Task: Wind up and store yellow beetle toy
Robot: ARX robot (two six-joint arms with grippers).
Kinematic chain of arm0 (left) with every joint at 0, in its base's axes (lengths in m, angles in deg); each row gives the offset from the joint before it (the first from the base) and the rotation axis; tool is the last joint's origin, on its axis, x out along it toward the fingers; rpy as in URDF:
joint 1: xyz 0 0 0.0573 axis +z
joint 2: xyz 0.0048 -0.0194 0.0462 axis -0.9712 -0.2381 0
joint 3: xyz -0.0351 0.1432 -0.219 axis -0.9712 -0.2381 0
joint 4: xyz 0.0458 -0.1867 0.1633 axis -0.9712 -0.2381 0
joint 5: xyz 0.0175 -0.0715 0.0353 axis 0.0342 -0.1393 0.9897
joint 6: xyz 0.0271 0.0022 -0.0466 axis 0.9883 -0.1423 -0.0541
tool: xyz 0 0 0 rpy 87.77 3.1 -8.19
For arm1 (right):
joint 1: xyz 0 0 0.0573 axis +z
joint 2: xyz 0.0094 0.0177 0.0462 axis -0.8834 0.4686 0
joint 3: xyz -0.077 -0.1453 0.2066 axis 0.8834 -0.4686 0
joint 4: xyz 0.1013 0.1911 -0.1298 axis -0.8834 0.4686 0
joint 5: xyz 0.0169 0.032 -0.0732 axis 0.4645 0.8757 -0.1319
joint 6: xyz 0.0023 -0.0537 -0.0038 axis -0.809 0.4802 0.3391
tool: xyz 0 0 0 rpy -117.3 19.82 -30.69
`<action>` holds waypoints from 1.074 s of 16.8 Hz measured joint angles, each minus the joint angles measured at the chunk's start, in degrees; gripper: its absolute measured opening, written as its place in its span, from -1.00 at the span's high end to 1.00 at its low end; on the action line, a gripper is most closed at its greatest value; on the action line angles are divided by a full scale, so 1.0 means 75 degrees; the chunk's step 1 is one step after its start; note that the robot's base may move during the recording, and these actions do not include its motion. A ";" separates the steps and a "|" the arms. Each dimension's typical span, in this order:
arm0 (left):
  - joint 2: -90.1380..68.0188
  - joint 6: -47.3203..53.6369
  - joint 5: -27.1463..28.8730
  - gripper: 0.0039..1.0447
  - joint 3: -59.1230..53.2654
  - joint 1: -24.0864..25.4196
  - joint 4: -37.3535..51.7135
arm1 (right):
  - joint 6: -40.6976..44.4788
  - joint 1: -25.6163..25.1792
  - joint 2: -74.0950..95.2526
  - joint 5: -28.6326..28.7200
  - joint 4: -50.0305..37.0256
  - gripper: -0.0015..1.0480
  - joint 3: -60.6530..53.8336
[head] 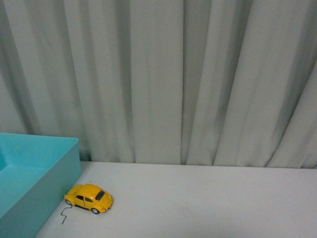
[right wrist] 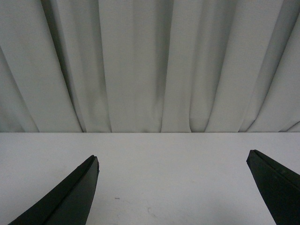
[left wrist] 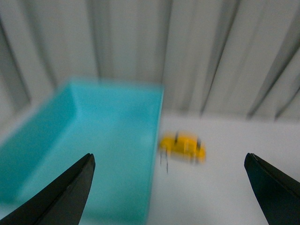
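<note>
The yellow beetle toy (head: 89, 198) stands on the white table beside the turquoise bin (head: 29, 173), its rear close to the bin's wall, with a thin bent wire (head: 64, 215) lying by it. In the blurred left wrist view the yellow beetle toy (left wrist: 183, 147) sits ahead of my left gripper (left wrist: 169, 185), which is open with nothing between its fingers. The turquoise bin (left wrist: 89, 140) fills that view's other half. My right gripper (right wrist: 172, 187) is open over bare table, and the toy is out of its view. Neither arm shows in the front view.
A grey pleated curtain (head: 188, 79) hangs along the far edge of the white table (head: 208, 203). The bin's inside shows nothing in it where visible.
</note>
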State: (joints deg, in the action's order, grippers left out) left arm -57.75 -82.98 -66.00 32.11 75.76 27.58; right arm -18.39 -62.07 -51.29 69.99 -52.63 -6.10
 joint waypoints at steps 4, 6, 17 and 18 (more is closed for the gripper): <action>-0.2920 -0.2664 0.0425 -0.88 0.2124 0.0650 -0.2229 | 0.0000 0.0000 0.0000 0.0000 0.0003 -0.87 0.0000; -0.3853 -0.2844 0.0204 -0.88 0.2914 0.0935 -0.1282 | 0.0000 0.0000 0.0003 0.0003 0.0000 -0.87 0.0000; -1.4009 0.9891 0.0032 -0.88 1.0864 -0.1151 -0.2707 | -0.0003 0.0000 0.0003 0.0003 0.0003 -0.87 0.0000; -1.4117 1.0299 0.0090 -0.88 1.0969 -0.1172 -0.2786 | -0.0003 0.0000 0.0003 0.0003 0.0003 -0.87 0.0000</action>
State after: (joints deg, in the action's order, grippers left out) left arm -163.63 -5.74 -65.33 114.38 66.97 6.69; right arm -18.42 -62.07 -51.27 70.01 -52.61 -6.10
